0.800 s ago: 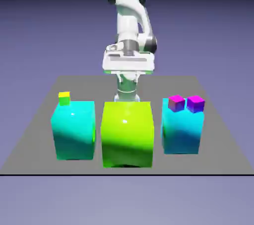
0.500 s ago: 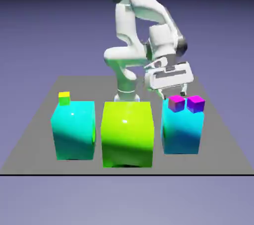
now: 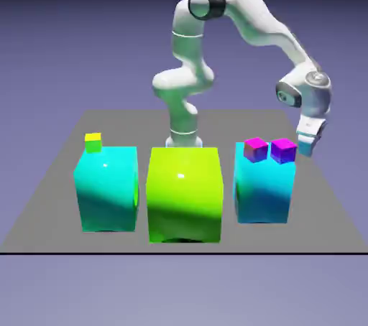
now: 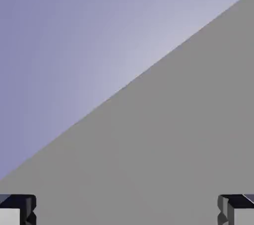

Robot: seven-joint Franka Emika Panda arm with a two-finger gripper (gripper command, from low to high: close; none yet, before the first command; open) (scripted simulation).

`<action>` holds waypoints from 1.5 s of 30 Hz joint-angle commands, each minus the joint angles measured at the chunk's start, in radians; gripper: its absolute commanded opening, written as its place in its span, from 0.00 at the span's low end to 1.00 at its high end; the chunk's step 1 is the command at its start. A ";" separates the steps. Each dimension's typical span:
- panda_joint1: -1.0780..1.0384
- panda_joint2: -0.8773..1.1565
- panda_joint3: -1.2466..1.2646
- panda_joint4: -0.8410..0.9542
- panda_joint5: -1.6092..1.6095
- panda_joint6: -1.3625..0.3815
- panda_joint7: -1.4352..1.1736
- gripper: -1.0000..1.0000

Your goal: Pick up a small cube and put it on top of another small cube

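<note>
The small cube, the orange one, shows in neither view. My gripper [image 3: 307, 148] hangs at the exterior view's right, just beyond the right cyan block [image 3: 264, 192] and about level with its top. In the hand view the gripper [image 4: 127, 215] is open. Its two fingertips [image 4: 17, 210] sit wide apart at the bottom corners with only grey table [image 4: 173, 144] between them. A tiny magenta cube [image 3: 255, 149] and a tiny purple cube [image 3: 283, 150] stand side by side on the right cyan block, left of the gripper.
A tiny yellow-and-green cube [image 3: 93, 142] sits on the back left corner of the left cyan block [image 3: 106, 188]. A big lime block [image 3: 184, 192] stands between the two cyan blocks. The table's edge [image 4: 124, 84] runs diagonally across the hand view.
The arm has swung from above the lime block to the exterior view's right, passing over the right cyan block and ending beside it. The cubes have not moved.
</note>
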 commanded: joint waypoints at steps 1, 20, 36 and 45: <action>0.021 0.002 -0.015 -0.028 -0.033 0.020 0.044 0.50; 0.196 -0.215 -0.447 -0.524 -0.672 0.462 0.716 0.50; 0.298 0.106 -0.369 -0.437 0.023 0.711 0.201 0.50; 0.288 0.074 -0.377 -0.446 -0.047 0.685 0.253 0.00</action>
